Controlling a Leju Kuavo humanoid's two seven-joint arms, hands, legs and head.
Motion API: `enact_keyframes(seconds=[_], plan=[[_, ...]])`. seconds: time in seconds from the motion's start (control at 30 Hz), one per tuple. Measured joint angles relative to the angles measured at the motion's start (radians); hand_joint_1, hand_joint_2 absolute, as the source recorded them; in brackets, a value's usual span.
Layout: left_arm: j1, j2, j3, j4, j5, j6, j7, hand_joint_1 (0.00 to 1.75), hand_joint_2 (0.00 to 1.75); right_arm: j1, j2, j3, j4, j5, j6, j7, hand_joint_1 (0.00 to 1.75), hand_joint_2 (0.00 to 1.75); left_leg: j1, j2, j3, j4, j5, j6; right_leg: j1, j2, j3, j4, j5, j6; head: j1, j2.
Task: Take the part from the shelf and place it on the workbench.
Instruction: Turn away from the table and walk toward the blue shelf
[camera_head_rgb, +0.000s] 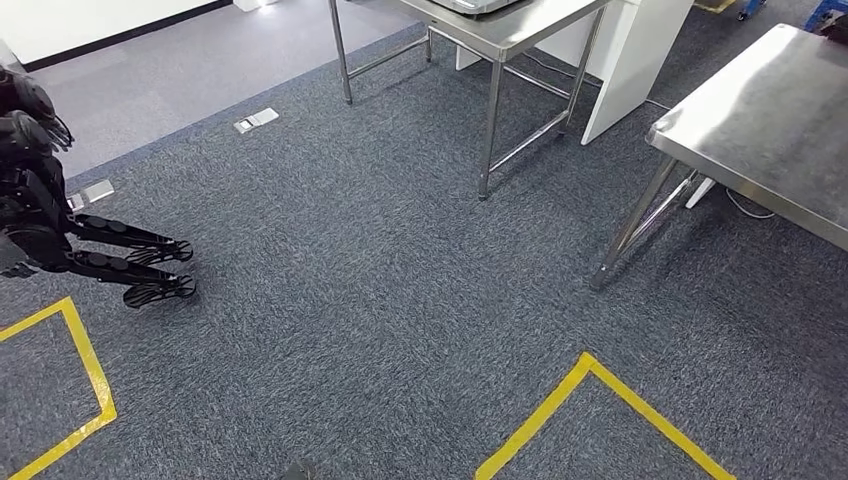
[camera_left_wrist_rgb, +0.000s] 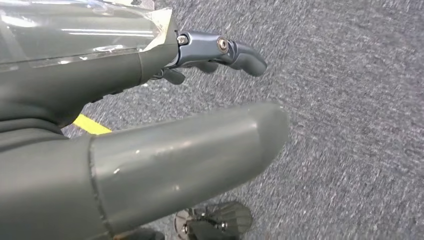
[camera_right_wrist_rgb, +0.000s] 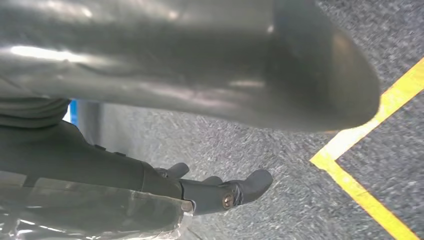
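Left hand (camera_left_wrist_rgb: 220, 100): thick grey thumb, darker blue-grey fingers, silver screw, clear plastic wrap over cover.

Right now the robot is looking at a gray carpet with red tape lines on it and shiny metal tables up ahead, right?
Almost. The tape lines are yellow, not red; the head view shows them plainly on the gray carpet. The rest is right: shiny metal tables stand ahead.
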Motion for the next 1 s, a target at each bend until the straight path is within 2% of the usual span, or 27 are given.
enact_keyframes(seconds=[0.07,0.1,0.13,0.17,0.2,0.23,0.27,0.3,0.33,0.37,0.4,0.43,0.47,0.5,0.53,0.57,0.6,0.67,0.7,0.73,0.77,0.8,0.87,0.9,0.93,1.0], plan=[[-0.001,0.002,0.000,0.000,-0.001,-0.005,0.003,0.00,0.00,-0.001,0.001,0.003,0.000,0.000,0.001,0.000,0.00,0.00,0.004,0.031,-0.014,0.032,-0.020,-0.010,-0.003,-0.014,0.008,-0.002,0.002,-0.015,-0.002,0.000],[-0.002,0.003,-0.001,0.000,-0.002,-0.007,0.003,0.00,0.00,0.000,0.001,0.003,0.000,0.000,0.001,0.000,0.00,0.00,0.006,0.056,-0.036,0.079,-0.046,-0.017,-0.004,-0.023,0.010,-0.003,0.002,-0.021,-0.003,0.000],[-0.004,0.003,-0.001,0.000,-0.003,-0.008,0.003,0.00,0.00,0.001,0.001,0.003,0.000,-0.001,0.001,0.000,0.00,0.00,0.008,0.081,-0.071,0.148,-0.081,-0.023,-0.002,-0.032,0.011,-0.003,0.000,-0.026,-0.004,0.000],[-0.006,0.003,-0.002,0.000,-0.003,-0.009,0.003,0.00,0.00,0.002,0.001,0.004,0.000,-0.001,0.001,0.000,0.00,0.00,0.012,0.094,-0.113,0.226,-0.115,-0.029,0.000,-0.043,0.011,-0.003,-0.002,-0.030,-0.005,0.000],[-0.007,0.003,-0.002,0.000,-0.003,-0.010,0.004,0.00,0.00,0.003,0.000,0.004,0.000,-0.002,0.001,0.000,0.00,0.00,0.016,0.100,-0.151,0.292,-0.137,-0.033,0.001,-0.054,0.012,-0.003,-0.004,-0.032,-0.004,0.000],[-0.007,0.004,-0.003,0.000,-0.003,-0.010,0.004,0.00,0.00,0.004,0.000,0.004,0.000,-0.002,0.001,0.000,0.00,0.00,0.019,0.103,-0.174,0.326,-0.140,-0.035,0.002,-0.065,0.013,-0.003,-0.006,-0.033,-0.004,0.000],[-0.007,0.004,-0.004,0.000,-0.003,-0.011,0.004,0.00,0.00,0.004,0.000,0.004,0.000,-0.002,0.001,0.000,0.00,0.00,0.020,0.106,-0.175,0.317,-0.123,-0.035,0.003,-0.075,0.014,-0.003,-0.008,-0.034,-0.004,0.000],[-0.007,0.004,-0.005,0.000,-0.003,-0.012,0.004,0.00,0.00,0.004,0.000,0.004,0.000,-0.002,0.001,0.000,0.00,0.00,0.020,0.111,-0.151,0.264,-0.090,-0.031,0.004,-0.085,0.015,-0.003,-0.010,-0.033,-0.005,0.000],[-0.008,0.005,-0.006,0.000,-0.003,-0.012,0.004,0.00,0.00,0.003,0.000,0.004,0.000,-0.002,0.001,0.000,0.00,0.00,0.017,0.127,-0.111,0.185,-0.053,-0.023,0.005,-0.094,0.018,-0.004,-0.012,-0.032,-0.005,0.000],[-0.010,0.006,-0.007,-0.001,-0.003,-0.012,0.004,0.00,0.00,0.003,0.003,0.004,0.000,-0.002,0.001,0.000,0.00,0.00,0.012,0.152,-0.069,0.108,-0.024,-0.012,0.007,-0.103,0.023,-0.004,-0.016,-0.029,-0.004,0.000],[-0.014,0.006,-0.008,-0.001,-0.003,-0.012,0.004,0.00,0.00,0.003,0.004,0.005,0.000,-0.003,0.001,0.000,0.00,0.00,0.007,0.175,-0.036,0.049,-0.007,-0.003,0.009,-0.111,0.028,-0.006,-0.020,-0.025,-0.004,0.000],[-0.017,0.006,-0.010,-0.002,-0.003,-0.011,0.004,0.00,0.00,0.003,0.006,0.005,0.000,-0.003,0.001,0.000,0.00,0.00,0.001,0.191,-0.017,0.018,-0.002,0.004,0.009,-0.121,0.034,-0.007,-0.024,-0.021,-0.005,0.000],[-0.020,0.007,-0.011,-0.003,-0.003,-0.011,0.004,0.00,0.00,0.003,0.007,0.005,0.000,-0.003,0.001,0.000,0.00,0.00,-0.002,0.194,-0.012,0.009,-0.003,0.007,0.009,-0.132,0.039,-0.009,-0.027,-0.016,-0.005,0.000],[-0.021,0.007,-0.012,-0.003,-0.003,-0.011,0.004,0.00,0.00,0.001,0.008,0.005,0.000,-0.004,0.001,0.000,0.00,0.00,-0.003,0.181,-0.010,0.004,-0.002,0.008,0.009,-0.144,0.045,-0.014,-0.028,-0.011,-0.006,0.000],[-0.020,0.007,-0.012,-0.003,-0.003,-0.010,0.004,0.00,0.00,0.000,0.009,0.006,0.000,-0.004,0.001,0.000,0.00,0.00,0.000,0.168,-0.005,-0.004,0.005,0.011,0.010,-0.145,0.049,-0.013,-0.031,-0.006,-0.007,0.000],[-0.019,0.008,-0.013,-0.003,-0.003,-0.010,0.005,0.00,0.00,-0.001,0.009,0.006,0.000,-0.004,0.000,0.000,0.00,0.00,0.004,0.155,0.000,-0.014,0.013,0.014,0.011,-0.129,0.046,-0.001,-0.039,-0.004,-0.007,0.000],[-0.018,0.008,-0.013,-0.003,-0.004,-0.009,0.006,0.00,0.00,-0.001,0.009,0.007,0.000,-0.004,0.000,0.000,0.00,0.00,0.008,0.141,0.004,-0.024,0.022,0.018,0.011,-0.103,0.032,0.033,-0.057,-0.004,-0.006,0.000],[-0.017,0.006,-0.014,-0.003,-0.004,-0.007,0.008,0.00,0.00,0.003,0.008,0.007,0.000,-0.003,-0.001,0.002,0.00,0.00,0.012,0.115,0.004,-0.031,0.030,0.021,0.008,-0.047,-0.038,0.169,-0.116,-0.010,-0.003,0.000],[-0.016,0.006,-0.015,-0.003,-0.004,-0.007,0.009,0.00,0.00,0.005,0.008,0.008,0.000,-0.002,-0.002,0.003,0.00,0.00,0.012,0.100,0.003,-0.030,0.031,0.021,0.007,-0.037,-0.078,0.243,-0.141,-0.010,-0.002,0.000],[-0.013,0.006,-0.015,-0.003,-0.003,-0.007,0.010,0.00,0.00,0.007,0.008,0.008,0.000,-0.001,-0.002,0.004,0.00,0.00,0.012,0.085,0.002,-0.030,0.031,0.021,0.005,-0.034,-0.108,0.292,-0.152,-0.006,-0.002,0.000],[-0.011,0.006,-0.014,-0.003,-0.002,-0.007,0.011,0.00,0.00,0.008,0.007,0.009,0.000,0.000,-0.002,0.004,0.00,0.00,0.013,0.070,0.003,-0.028,0.030,0.019,0.003,-0.033,-0.120,0.301,-0.144,0.004,-0.002,0.000],[-0.009,0.006,-0.014,-0.003,-0.001,-0.007,0.011,0.00,0.00,0.009,0.006,0.010,0.000,0.000,-0.002,0.004,0.00,0.00,0.015,0.055,0.003,-0.025,0.028,0.015,-0.001,-0.031,-0.110,0.266,-0.118,0.017,-0.002,0.000],[-0.009,0.006,-0.014,-0.003,0.000,-0.007,0.009,0.00,0.00,0.009,0.005,0.011,0.000,0.001,-0.003,0.004,0.00,0.00,0.020,0.027,0.003,-0.012,0.020,0.002,-0.009,-0.010,-0.050,0.120,-0.048,0.041,-0.002,0.000],[-0.009,0.006,-0.014,-0.003,0.000,-0.007,0.006,0.00,0.00,0.008,0.006,0.012,0.000,0.001,-0.003,0.004,0.00,0.00,0.020,0.017,0.002,-0.005,0.013,-0.006,-0.012,0.001,-0.024,0.060,-0.024,0.041,-0.001,0.000],[-0.009,0.006,-0.014,-0.003,0.001,-0.007,0.002,0.00,0.00,0.006,0.006,0.012,0.001,0.002,-0.003,0.004,0.00,0.00,0.020,0.009,0.001,-0.001,0.008,-0.013,-0.012,0.008,-0.009,0.023,-0.012,0.033,-0.002,0.000],[-0.008,0.006,-0.014,-0.003,0.001,-0.005,-0.004,0.00,0.00,0.001,0.006,0.013,0.001,0.002,-0.003,0.004,0.00,0.00,0.022,-0.001,-0.003,0.002,0.001,-0.021,-0.008,0.003,-0.001,0.012,-0.008,0.004,-0.004,0.000]])
